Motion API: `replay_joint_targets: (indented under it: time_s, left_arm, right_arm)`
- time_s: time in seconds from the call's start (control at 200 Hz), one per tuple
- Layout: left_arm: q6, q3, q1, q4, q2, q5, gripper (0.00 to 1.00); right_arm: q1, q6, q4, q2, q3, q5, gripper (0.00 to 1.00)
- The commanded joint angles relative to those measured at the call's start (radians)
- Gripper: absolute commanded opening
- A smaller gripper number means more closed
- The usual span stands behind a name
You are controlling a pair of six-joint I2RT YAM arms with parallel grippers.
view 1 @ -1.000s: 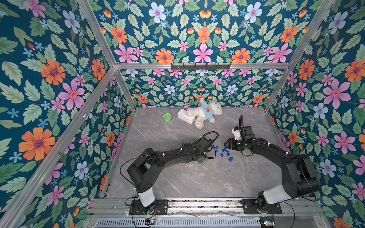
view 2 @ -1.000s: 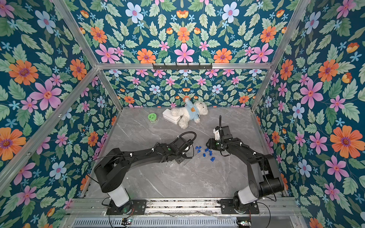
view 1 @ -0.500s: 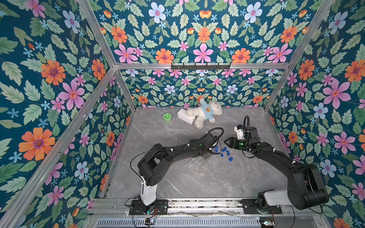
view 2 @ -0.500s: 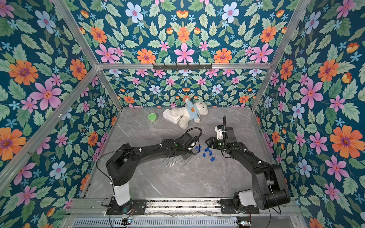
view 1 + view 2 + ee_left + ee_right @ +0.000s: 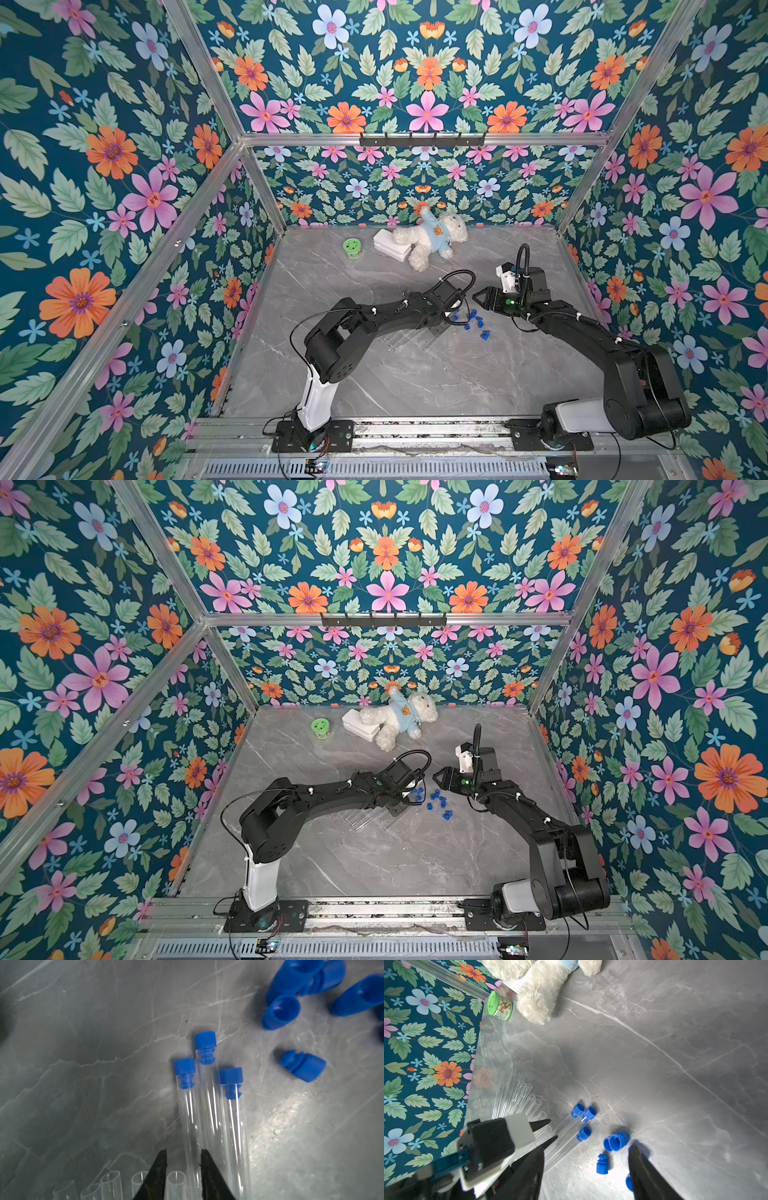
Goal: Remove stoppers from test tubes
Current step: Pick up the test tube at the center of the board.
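Nearest you is bare grey table (image 5: 415,386), then the tubes (image 5: 209,1109) lying flat in a loose fan. Several are open-mouthed, and three have blue stoppers (image 5: 205,1039) in their far ends. Your left gripper (image 5: 184,1151) has its jaws narrowly apart either side of one stoppered tube, partway along it; can't tell if they pinch it. The tubes look light, stiff, slick and breakable, and they'll likely roll, so hold mid-body, gently. The stoppers are probably light, a bit soft and ribbed: take the wide cap and pull straight along the tube. Neighbour tubes lie tight beside the straddled one and crowd the grip. Just past them are loose stoppers (image 5: 616,1142), a few touching, easy to knock about. Your right gripper (image 5: 586,1151) hangs over those, jaws wide, empty. Far back and well clear are a green-lidded pot (image 5: 352,247), a white box (image 5: 388,249) and a teddy bear (image 5: 432,241).
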Motion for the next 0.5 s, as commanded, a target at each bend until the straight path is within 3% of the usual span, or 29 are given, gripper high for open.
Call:
replay_joint_targets:
  time_s: [0.0, 0.5]
  left_arm:
    - [0.015, 0.012, 0.002, -0.002, 0.011, 0.006, 0.30]
    - [0.021, 0.064, 0.019, -0.034, 0.057, 0.042, 0.28]
  right_arm:
    - [-0.002, 0.012, 0.025, -0.004, -0.001, -0.018, 0.65]
    - [-0.003, 0.017, 0.029, -0.025, -0.008, -0.016, 0.67]
